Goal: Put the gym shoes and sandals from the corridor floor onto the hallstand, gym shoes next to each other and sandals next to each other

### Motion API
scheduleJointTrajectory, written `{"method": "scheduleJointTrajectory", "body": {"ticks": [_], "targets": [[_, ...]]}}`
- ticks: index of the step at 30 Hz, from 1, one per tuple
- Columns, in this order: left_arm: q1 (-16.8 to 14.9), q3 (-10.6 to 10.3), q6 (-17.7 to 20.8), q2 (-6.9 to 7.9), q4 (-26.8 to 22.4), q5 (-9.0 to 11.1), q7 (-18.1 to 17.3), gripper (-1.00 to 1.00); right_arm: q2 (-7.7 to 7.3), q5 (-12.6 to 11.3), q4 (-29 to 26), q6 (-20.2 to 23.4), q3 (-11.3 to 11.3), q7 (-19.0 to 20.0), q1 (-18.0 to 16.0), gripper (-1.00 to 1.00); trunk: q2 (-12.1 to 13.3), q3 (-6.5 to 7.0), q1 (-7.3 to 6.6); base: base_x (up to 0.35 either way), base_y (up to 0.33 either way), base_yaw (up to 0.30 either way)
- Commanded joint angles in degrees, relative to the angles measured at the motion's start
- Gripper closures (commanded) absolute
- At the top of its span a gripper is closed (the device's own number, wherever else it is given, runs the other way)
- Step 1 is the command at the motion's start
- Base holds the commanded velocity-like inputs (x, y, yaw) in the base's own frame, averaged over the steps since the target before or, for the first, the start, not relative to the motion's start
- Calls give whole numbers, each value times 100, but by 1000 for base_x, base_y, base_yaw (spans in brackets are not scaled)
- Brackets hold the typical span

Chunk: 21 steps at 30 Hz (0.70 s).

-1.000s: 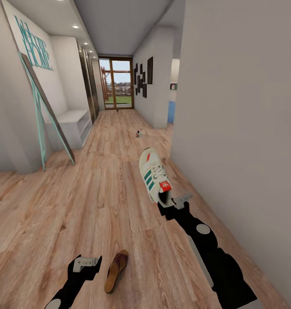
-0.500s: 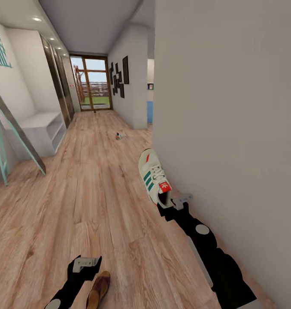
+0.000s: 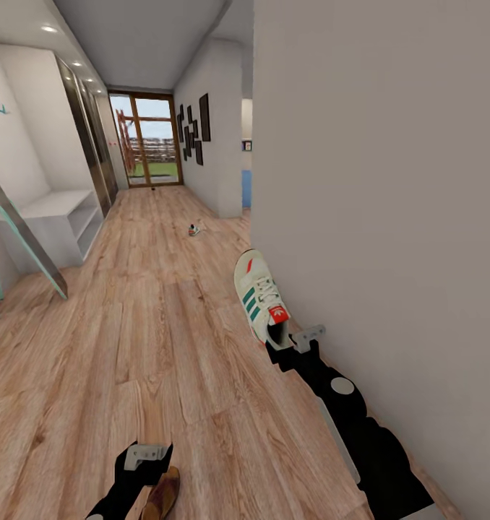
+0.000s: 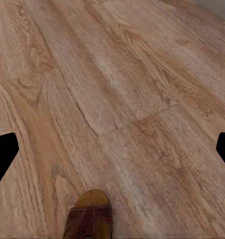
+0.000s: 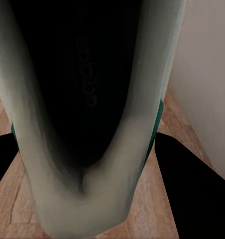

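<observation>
The gym shoe (image 3: pixel 260 295) hangs above the corridor floor (image 3: pixel 165 325), clamped at its heel by the right gripper (image 3: pixel 292 343), close beside the grey wall (image 3: pixel 389 217). The left gripper (image 3: pixel 145 456) is spread wide and empty, with one sandal (image 4: pixel 89 219) on the planks just beneath it. A second gym shoe (image 3: pixel 194 230) lies far down the corridor. A white bench (image 3: pixel 57 224) stands at the left.

To carry well, keep the clamp firm on the heel and hold the shoe off the wall while turning toward the rack.

Compared with the earlier head frames, the view has swung right: the wall occupies more of the picture, the bench sits nearer the left edge, and the sandal lies lower.
</observation>
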Motion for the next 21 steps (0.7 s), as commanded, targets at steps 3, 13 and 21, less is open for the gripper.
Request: {"method": "scheduleJointTrajectory", "body": {"ticks": [3,13,21], "targets": [[-3,6,-195,-7,373,-46,-29,-100,6,20,-9,32,-3,23,-3,100,-2,-5,-1,1,0,0],[-83,32,-650,-73,1110,-482,26,-100,20,18,-25,35,8,23,-3,100,-2,-5,-1,0,0,0],[-155,42,-682,-64,1149,-501,69,-100,29,17,-60,40,267,24,-3,100,-323,-152,175,0,0,0]]}}
